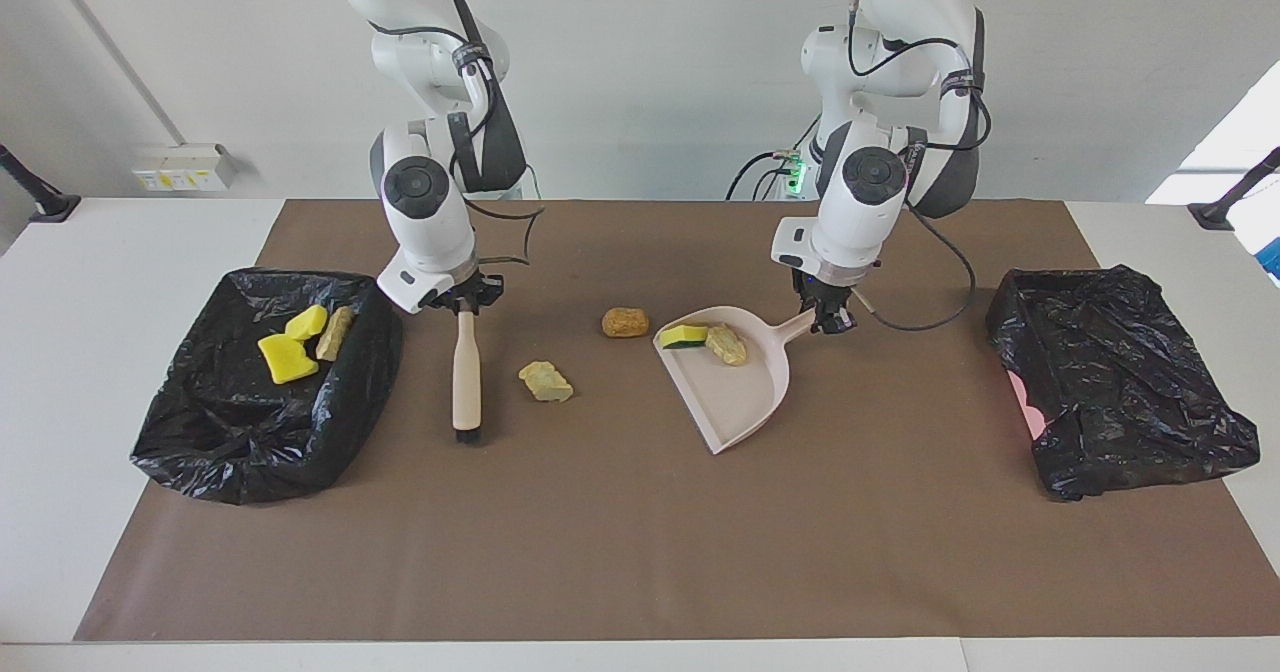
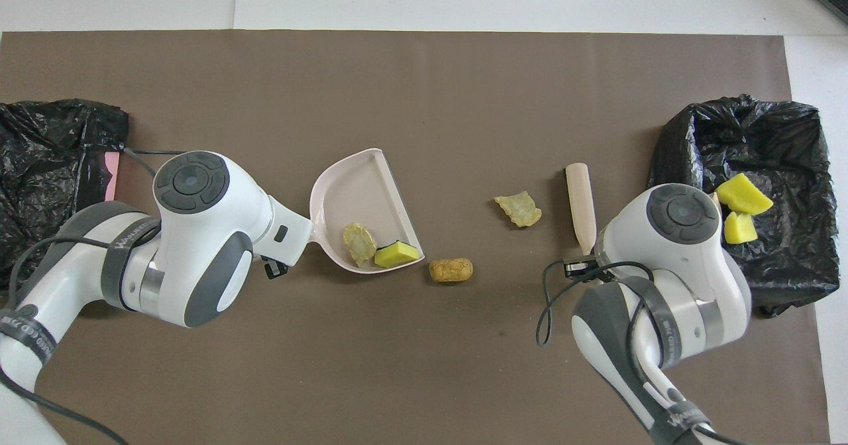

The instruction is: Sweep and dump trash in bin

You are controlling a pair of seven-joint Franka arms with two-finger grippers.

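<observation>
L gripper (image 1: 828, 318) on dustpan (image 1: 735, 392) handle, R gripper (image 1: 462, 304) on brush (image 1: 466, 377)

Bright, even light; soft faint shadows; sharp focus throughout.

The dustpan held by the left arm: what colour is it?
Pale pink; the dustpan shows best in the overhead view.

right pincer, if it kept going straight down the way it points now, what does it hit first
The right pincer points down at the brush, whose wooden handle it already grips, so it would drive the bristles into the brown mat. How upright the brush stands is hard to judge.
</observation>
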